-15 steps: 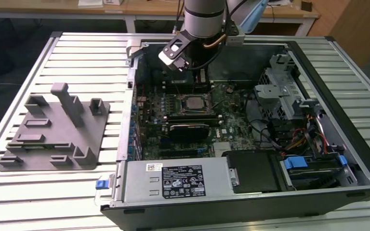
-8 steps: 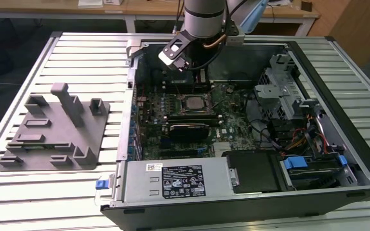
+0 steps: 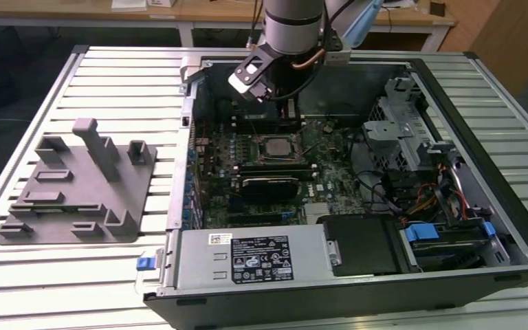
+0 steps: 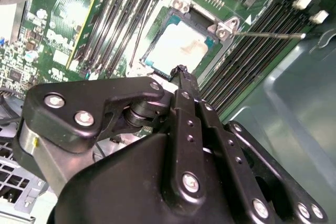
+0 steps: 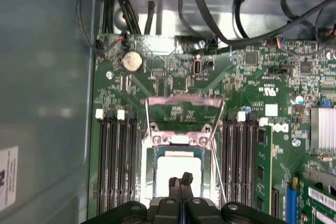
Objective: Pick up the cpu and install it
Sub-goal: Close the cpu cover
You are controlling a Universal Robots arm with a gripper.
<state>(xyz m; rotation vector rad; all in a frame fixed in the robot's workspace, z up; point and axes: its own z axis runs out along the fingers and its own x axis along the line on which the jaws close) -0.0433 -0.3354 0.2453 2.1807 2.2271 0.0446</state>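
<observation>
While close over the cpu [image 5: 165, 174], fingers [image 4: 185, 95] together; memory slots [image 5: 115, 166] either side

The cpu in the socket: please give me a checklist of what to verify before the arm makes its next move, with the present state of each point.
1. The cpu lies in the socket frame: ok, it looks flat in both wrist views.
2. The gripper holds nothing: ok, its fingers are shut, with nothing between them.
3. The fingertips are clear of the cpu: cannot tell, they hang over its top.
4. The load plate is open: ok, it is folded back off the socket.
5. The lever is released: ok, it stands away from the socket.
6. The cpu corners match the socket: cannot tell.
</observation>
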